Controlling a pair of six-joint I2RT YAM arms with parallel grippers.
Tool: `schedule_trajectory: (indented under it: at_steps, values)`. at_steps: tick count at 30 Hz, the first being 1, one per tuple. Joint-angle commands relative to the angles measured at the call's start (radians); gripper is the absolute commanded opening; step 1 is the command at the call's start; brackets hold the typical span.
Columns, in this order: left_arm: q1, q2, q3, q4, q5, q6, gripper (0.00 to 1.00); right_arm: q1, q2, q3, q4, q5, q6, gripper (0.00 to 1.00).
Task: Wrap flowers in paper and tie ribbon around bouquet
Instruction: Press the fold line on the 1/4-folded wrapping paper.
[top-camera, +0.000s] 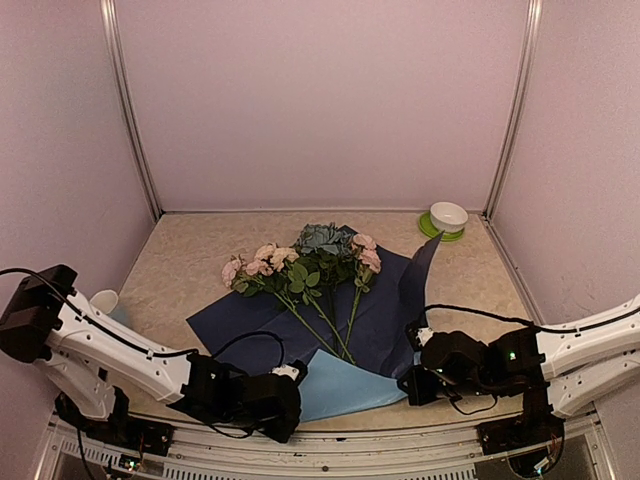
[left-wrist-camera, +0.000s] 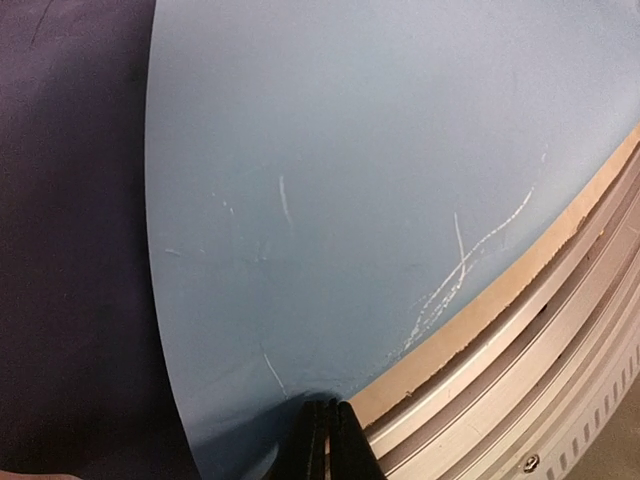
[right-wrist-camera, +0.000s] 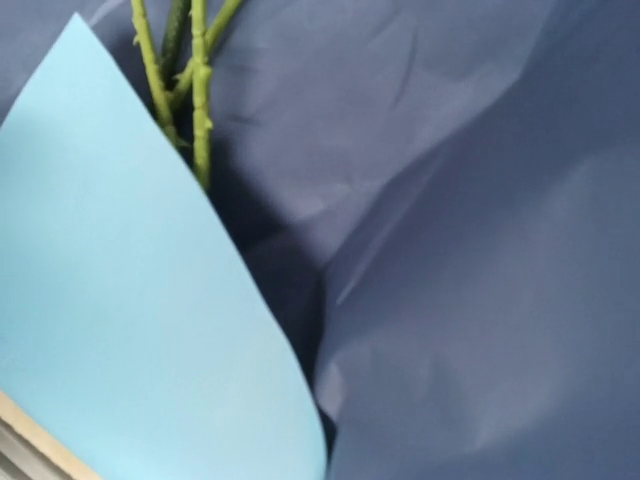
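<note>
As the near corner of the paper (top-camera: 400, 310) is pinched in the left gripper (left-wrist-camera: 327, 425), the flowers (top-camera: 300, 265) are found just beyond, stems pointed toward it; the right gripper (top-camera: 412, 378) is clenched at the paper's right side, though whether it holds the paper is unclear.

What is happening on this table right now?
Two robot arms are working on wrapping the flowers, which lie on the paper, dark side up. The left arm's fingers are closed on the paper's near edge, where a flap is folded over and shows the light blue side. The right arm's fingers are shut at the paper's right edge; whether they hold it is unclear.
</note>
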Motion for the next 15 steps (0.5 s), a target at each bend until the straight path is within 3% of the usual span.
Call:
schedule_trajectory:
  at_steps: [1, 10, 15]
  values:
    - [-0.007, 0.048, -0.095, -0.257, 0.085, -0.078, 0.05, -0.006, 0.006, 0.025, -0.091, 0.028, -0.021, 0.0]
    - [-0.013, -0.101, -0.136, -0.353, 0.068, -0.173, 0.05, -0.006, 0.015, 0.032, -0.135, 0.02, -0.023, 0.0]
    - [-0.025, -0.088, 0.052, -0.428, -0.03, -0.063, 0.04, -0.006, 0.031, 0.044, -0.135, 0.026, -0.025, 0.0]
